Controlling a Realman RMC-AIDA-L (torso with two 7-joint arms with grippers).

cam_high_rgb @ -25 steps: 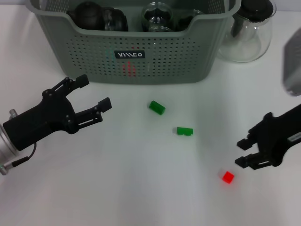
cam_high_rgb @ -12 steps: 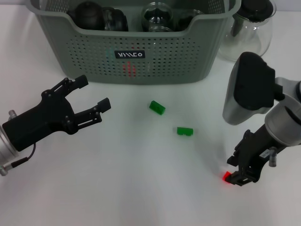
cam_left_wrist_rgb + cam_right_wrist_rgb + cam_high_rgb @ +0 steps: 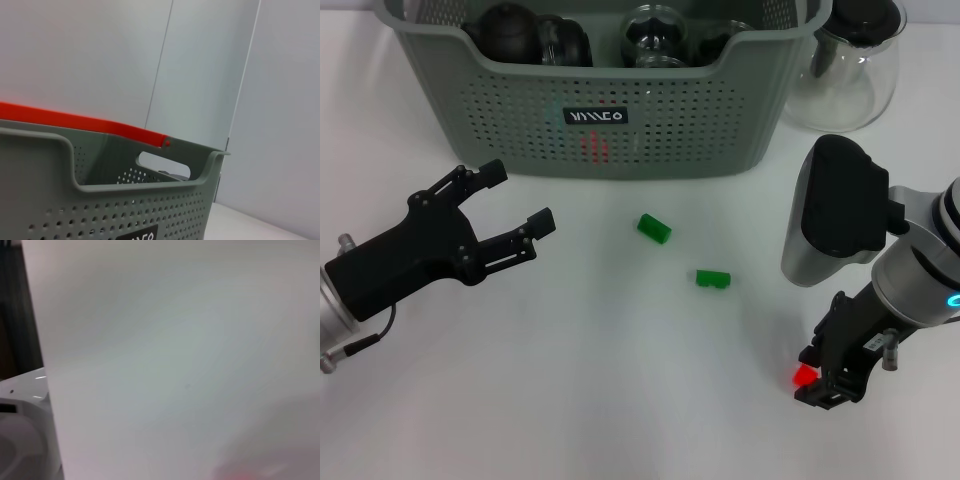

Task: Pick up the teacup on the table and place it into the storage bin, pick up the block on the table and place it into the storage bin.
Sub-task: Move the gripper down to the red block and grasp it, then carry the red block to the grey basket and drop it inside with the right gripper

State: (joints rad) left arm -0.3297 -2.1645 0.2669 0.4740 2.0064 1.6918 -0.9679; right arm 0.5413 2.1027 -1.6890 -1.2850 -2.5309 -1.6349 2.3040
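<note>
On the left, the left hand (image 3: pixel 510 210) hovers low over the white table (image 3: pixel 600 400) with its two black fingers spread wide apart, holding nothing, near the front left corner of the storage bin (image 3: pixel 520 130), which stands at the back of the table with dark teaware and glass pieces already inside; no teacup is to be seen on the table itself. In the left wrist view the bin's rim and handle cutout (image 3: pixel 162 165) fill the lower part, with an orange-red band along the far edge. Towards the middle, two green blocks lie apart on the table: one (image 3: pixel 653 228) just in front of the bin, the other (image 3: pixel 713 279) a little nearer the robot and further right. Beside the bin's right end stands a glass pitcher (image 3: pixel 850 70) with a black lid. At the right, the right hand (image 3: pixel 820 381) is down at the table with the red block (image 3: pixel 804 376) at its fingertips; whether the fingers are clamped on it or merely flanking it I cannot tell, though most of the block shows between them, since the right wrist view shows mostly pale surface. The risk, as I judge it, is that so small a block is caught by a corner or only grazed, so it could skid aside on the smooth table or drop during the carry to the bin; the pitcher also stands close to the likely path and could be knocked
</note>
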